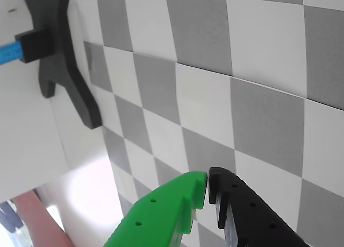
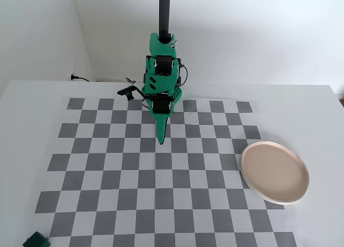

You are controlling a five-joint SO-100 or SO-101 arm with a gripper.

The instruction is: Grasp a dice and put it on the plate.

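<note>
Dark green dice (image 2: 36, 240), one only, sits at the lower left corner of the fixed view, on the left edge of the checkered mat (image 2: 161, 204). One pinkish plate (image 2: 274, 173) lies empty at middle right. One gripper (image 2: 161, 141) hangs over the mat's upper centre, fingers pressed together on nothing. Judged: approach not begun; next move calls for opening and reaching down-left.

You have a white tabletop (image 2: 322, 112) carrying a grey-and-white checkered mat (image 2: 161, 177), which lies flat and fills most of the fixed view. Behind it rises a plain white wall (image 2: 258, 32). At the wall's foot on the left, a black cable (image 2: 80, 78) runs along the back edge. In the wrist view, a black bracket (image 1: 64, 58) with a blue strip (image 1: 9, 52) sits beside the mat.
</note>
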